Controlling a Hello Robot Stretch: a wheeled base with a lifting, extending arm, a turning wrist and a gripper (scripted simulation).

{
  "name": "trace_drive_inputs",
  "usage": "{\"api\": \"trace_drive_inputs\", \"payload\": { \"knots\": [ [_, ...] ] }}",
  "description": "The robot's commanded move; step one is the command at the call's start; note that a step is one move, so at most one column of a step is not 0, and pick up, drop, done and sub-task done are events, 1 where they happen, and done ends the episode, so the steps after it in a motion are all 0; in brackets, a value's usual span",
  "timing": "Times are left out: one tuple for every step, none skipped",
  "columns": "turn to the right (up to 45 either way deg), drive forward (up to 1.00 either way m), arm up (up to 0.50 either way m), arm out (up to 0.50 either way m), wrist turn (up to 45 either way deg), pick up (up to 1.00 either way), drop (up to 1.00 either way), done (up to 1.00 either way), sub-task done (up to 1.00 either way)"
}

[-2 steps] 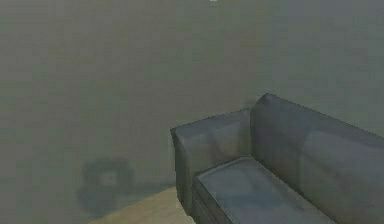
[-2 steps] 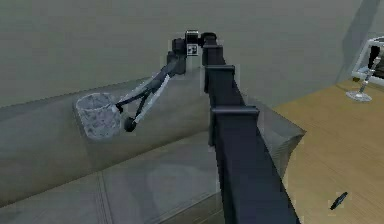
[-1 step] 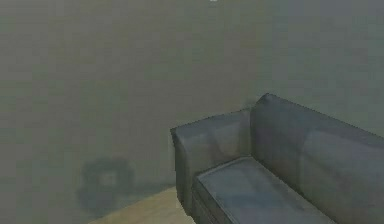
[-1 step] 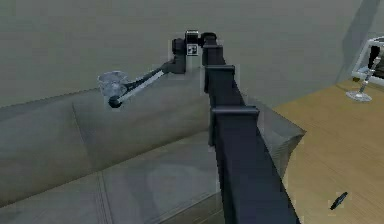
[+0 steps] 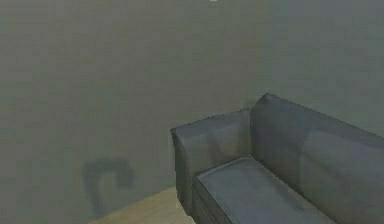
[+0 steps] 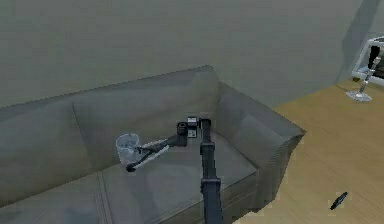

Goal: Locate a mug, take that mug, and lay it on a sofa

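The sofa (image 5: 290,150) runs off the forward view's right and bottom edges. In the arm side view its left end and front are cut off, and the arm (image 6: 208,170) hides a strip of seat. The gripper (image 6: 138,158) holds the pale mug (image 6: 127,147) at its fingers. A dark speck (image 6: 339,200) on the floor (image 6: 320,150) is too small to name.

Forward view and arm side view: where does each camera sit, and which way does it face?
Forward view: on the robot, facing ahead and somewhat down at a grey wall and the end of a grey sofa.
Arm side view: fixed on the robot's body, facing out to the arm's side at the sofa's seat and back; the arm rises from the bottom edge, with the gripper and a pale mug at its far end.
Shared: the same grey sofa.
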Motion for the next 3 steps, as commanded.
{"api": "trace_drive_inputs", "payload": {
  "knots": [
    [0.0,0.0,-0.32,0.0,0.0,0.0,0.0,0.0,0.0],
    [0.0,0.0,0.0,0.0,0.0,0.0,1.0,0.0,0.0],
    [0.0,0.0,0.1,0.0,0.0,0.0,0.0,0.0,0.0]
  ]
}}
